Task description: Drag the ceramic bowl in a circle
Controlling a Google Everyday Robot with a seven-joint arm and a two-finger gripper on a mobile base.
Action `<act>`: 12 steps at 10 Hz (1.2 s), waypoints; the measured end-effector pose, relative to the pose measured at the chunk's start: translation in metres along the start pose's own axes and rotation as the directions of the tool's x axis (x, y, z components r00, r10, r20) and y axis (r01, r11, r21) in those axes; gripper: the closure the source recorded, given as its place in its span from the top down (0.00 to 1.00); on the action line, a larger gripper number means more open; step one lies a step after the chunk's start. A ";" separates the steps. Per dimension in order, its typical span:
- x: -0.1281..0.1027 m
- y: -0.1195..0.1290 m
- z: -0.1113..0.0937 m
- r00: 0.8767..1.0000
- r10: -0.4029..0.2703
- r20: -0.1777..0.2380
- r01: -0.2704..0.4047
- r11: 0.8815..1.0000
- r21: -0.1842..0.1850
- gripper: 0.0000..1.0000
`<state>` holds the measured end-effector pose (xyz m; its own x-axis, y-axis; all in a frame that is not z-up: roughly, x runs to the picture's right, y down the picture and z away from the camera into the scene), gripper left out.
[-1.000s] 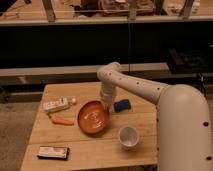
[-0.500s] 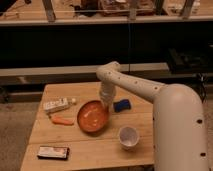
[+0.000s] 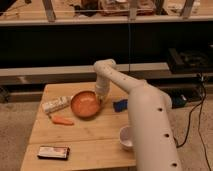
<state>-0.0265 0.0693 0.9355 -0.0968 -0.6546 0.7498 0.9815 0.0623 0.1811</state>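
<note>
The gripper (image 3: 102, 95) sits at the right rim of the ceramic bowl (image 3: 84, 105), which lies to its left; whether it is clamped on the rim cannot be told.

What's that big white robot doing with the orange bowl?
The robot's arm reaches down to the bowl on the wooden table. Its gripper is at the bowl's rim, on the side by the blue thing. Its job is to drag the bowl around in a circle. A carrot and a cup sit nearby.
</note>
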 end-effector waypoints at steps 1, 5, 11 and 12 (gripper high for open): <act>0.003 0.006 -0.002 0.999 0.043 -0.023 -0.043 0.999 0.011 0.05; -0.035 0.063 -0.054 0.977 0.175 -0.124 -0.177 0.984 -0.009 0.05; -0.084 0.074 -0.056 0.993 0.109 -0.038 -0.112 0.992 -0.064 0.05; -0.089 0.063 -0.033 0.999 0.049 0.001 -0.049 0.996 -0.069 0.05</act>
<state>0.0493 0.1071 0.8590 -0.0490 -0.6499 0.7584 0.9941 0.0418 0.1000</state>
